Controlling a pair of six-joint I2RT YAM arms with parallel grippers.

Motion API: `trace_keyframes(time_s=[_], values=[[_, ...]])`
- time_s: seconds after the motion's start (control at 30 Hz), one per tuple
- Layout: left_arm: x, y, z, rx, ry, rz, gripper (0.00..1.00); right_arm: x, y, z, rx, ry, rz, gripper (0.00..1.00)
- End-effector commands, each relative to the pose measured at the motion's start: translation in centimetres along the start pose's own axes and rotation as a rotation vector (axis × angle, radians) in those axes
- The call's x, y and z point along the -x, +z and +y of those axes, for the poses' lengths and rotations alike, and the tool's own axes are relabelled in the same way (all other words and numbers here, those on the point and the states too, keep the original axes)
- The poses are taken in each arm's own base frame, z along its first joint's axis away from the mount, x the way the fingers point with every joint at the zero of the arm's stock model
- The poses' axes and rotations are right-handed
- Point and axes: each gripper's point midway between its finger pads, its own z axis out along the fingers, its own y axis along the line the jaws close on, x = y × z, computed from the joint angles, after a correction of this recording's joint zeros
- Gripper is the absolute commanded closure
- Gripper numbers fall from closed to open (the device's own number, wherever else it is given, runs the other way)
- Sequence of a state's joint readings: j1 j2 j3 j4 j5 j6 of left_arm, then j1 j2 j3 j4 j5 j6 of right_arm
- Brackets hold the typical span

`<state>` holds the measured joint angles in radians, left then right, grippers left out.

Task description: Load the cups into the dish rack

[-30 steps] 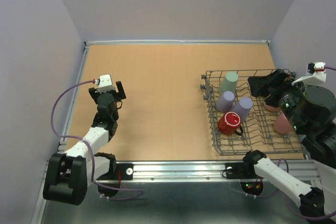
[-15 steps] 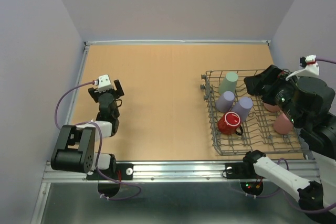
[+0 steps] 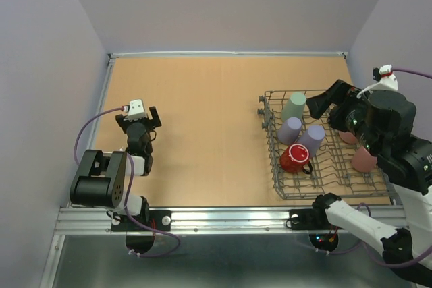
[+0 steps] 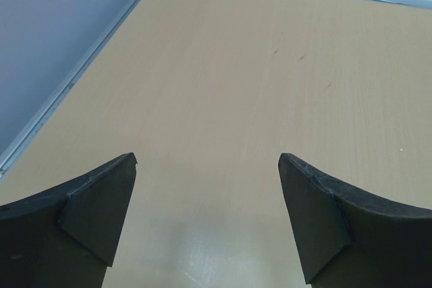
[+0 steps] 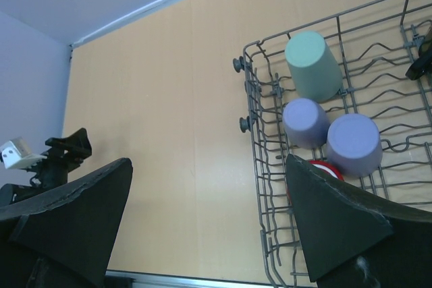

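**Cups racked, both grippers empty**

Sage-green tumbler (image 3: 293,106), two lavender tumblers (image 3: 290,129), glossy red handled mug (image 3: 295,158) and two pink tumblers (image 3: 364,160) sit inside the grey wire dish rack (image 3: 324,192), on the right of the table. Dark mug not made out.

Left gripper (image 4: 208,160): fingers apart, over bare wooden tabletop (image 3: 202,99) well away from the rack. Right gripper (image 5: 208,161): spread wide above the rack.

Judgement: lift the right arm straight up, clear of the tines and the pink tumblers.

Rack and cups partly hidden behind the right claw

In the top view the right arm (image 3: 385,126) covers the part of the dish rack (image 3: 297,194) behind the right claw (image 3: 324,104). There one pink cup (image 3: 348,138) shows as a sliver and a second pink cup (image 3: 364,160) only in part. In the wrist view the red mug (image 5: 325,165) peeks from behind that claw's right finger, and the rack runs off the right and bottom edges. The bottom edge cuts the left claw's (image 4: 208,158) fingers.
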<state>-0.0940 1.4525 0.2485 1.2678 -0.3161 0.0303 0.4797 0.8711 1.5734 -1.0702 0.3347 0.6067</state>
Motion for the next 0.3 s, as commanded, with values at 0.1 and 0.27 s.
trace_keyframes(time_s=[0.1,0.27], values=[[6.3,0.0,-0.1,-0.009,-0.064,-0.254,0.01,0.8,0.9,0.9,0.024,0.019,-0.044,0.0],[6.4,0.0,0.0,-0.008,-0.068,-0.259,0.01,0.8,1.6,0.9,0.035,0.008,-0.08,0.0]])
